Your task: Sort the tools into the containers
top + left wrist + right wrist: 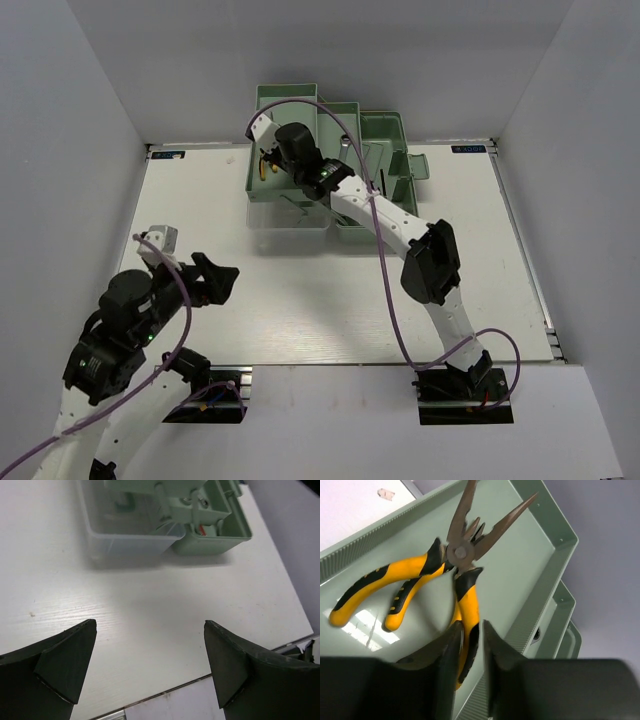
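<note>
Right tool sat around one handle of the two pliers in one green tray. I could not tell if it squeezed; the handle end was hidden. Left tool was wide apart, empty.

Two yellow-handled pliers lie crossed in mint-green tray.

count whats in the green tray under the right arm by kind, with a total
pliers: 2, the spread pliers and the second pliers, one handle of which lies inside the right pincer
other tools showing in the green tray: 0
total: 2
</note>
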Robot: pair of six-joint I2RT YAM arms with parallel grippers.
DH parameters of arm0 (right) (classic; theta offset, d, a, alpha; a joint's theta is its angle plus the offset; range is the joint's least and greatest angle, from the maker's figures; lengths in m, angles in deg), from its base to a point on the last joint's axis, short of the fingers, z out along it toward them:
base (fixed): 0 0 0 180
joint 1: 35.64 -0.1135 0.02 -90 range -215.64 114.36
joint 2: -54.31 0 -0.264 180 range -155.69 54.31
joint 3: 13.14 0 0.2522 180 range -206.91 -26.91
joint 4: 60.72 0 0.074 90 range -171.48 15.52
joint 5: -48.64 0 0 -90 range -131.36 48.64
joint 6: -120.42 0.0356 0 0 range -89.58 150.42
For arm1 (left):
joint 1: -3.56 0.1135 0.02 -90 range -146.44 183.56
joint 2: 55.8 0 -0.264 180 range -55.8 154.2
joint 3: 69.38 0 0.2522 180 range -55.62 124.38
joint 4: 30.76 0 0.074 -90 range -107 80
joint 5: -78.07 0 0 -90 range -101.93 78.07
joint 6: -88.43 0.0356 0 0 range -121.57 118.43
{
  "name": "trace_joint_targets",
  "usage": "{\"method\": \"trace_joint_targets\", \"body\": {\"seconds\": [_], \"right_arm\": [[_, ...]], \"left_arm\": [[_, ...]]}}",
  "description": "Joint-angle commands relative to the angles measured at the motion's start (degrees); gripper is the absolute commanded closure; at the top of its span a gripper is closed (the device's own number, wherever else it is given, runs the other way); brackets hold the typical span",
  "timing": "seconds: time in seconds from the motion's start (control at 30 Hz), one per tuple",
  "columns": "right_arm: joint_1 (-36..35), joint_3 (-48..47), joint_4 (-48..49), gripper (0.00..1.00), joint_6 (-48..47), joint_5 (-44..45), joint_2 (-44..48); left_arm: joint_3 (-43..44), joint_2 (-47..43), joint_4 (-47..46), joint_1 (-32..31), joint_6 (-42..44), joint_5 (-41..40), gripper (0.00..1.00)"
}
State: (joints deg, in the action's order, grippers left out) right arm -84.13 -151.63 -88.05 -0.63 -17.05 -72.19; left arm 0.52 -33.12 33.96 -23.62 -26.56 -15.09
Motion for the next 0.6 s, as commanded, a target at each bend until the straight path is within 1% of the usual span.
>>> {"method": "trace_joint_targets", "body": {"seconds": [0.0, 0.03, 0.07, 0.1, 0.2, 0.27, 0.33, 0.37, 0.4, 0.43, 0.47, 0.5, 0.53, 0.57], "right_arm": [[0.41, -0.78, 3.81, 0.64, 0.37, -0.05, 3.71], [0.41, -0.69, 3.37, 0.62, 0.90, -0.49, 3.89], [0.67, -0.69, 2.76, 0.62, 0.99, -0.50, 5.19], [0.42, -0.78, 2.32, 0.58, 1.08, -1.02, 5.47], [0.50, -0.34, 0.91, 0.53, 1.87, -1.90, 7.49], [0.59, 0.01, 0.12, 0.53, 3.17, -2.43, 9.59], [0.85, 0.71, -2.16, 0.53, 3.97, -3.04, 11.43], [0.85, 0.97, -2.87, 0.56, 6.15, -5.92, 13.10], [1.20, 1.06, -6.35, 0.58, 6.87, -7.60, 13.73], [1.38, 1.24, -7.43, 0.67, 7.49, -9.10, 14.52], [1.55, 2.55, -8.40, 0.75, 8.62, -13.37, 17.13], [2.25, 3.34, -10.85, 0.86, 8.72, -18.99, 18.29], [2.52, 4.13, -12.35, 0.99, 8.38, -23.83, 20.13], [2.70, 6.32, -14.89, 1.00, 7.68, -27.53, 21.89]], "left_arm": [[-1.64, 5.00, 3.18, -0.15, -2.34, -3.35, 0.01], [-2.69, 6.23, 3.18, -0.15, -2.34, -3.35, 0.01], [-3.22, 6.24, 1.18, -0.15, -2.95, -3.87, 0.01], [-4.36, 6.76, 0.12, -0.15, -3.65, -3.87, 0.01], [-7.17, 8.25, -4.19, -0.15, -4.71, -5.02, 0.01], [-8.67, 9.31, -7.17, -0.15, -6.03, -6.50, 0.01], [-11.22, 10.98, -9.38, -0.15, -7.34, -7.38, 0.04], [-12.10, 10.99, -12.08, -0.15, -7.35, -8.08, 0.05], [-13.93, 11.77, -13.76, -0.15, -7.87, -8.09, 0.07], [-14.82, 12.56, -15.17, -0.15, -7.88, -8.09, 0.13], [-15.44, 13.09, -16.58, -0.15, -7.88, -8.09, 0.19], [-16.75, 13.62, -19.55, -0.15, -7.88, -8.09, 0.26], [-16.76, 14.23, -20.80, -0.15, -7.88, -8.09, 0.42], [-17.46, 15.72, -21.94, -0.15, -7.88, -8.61, 0.50]]}}
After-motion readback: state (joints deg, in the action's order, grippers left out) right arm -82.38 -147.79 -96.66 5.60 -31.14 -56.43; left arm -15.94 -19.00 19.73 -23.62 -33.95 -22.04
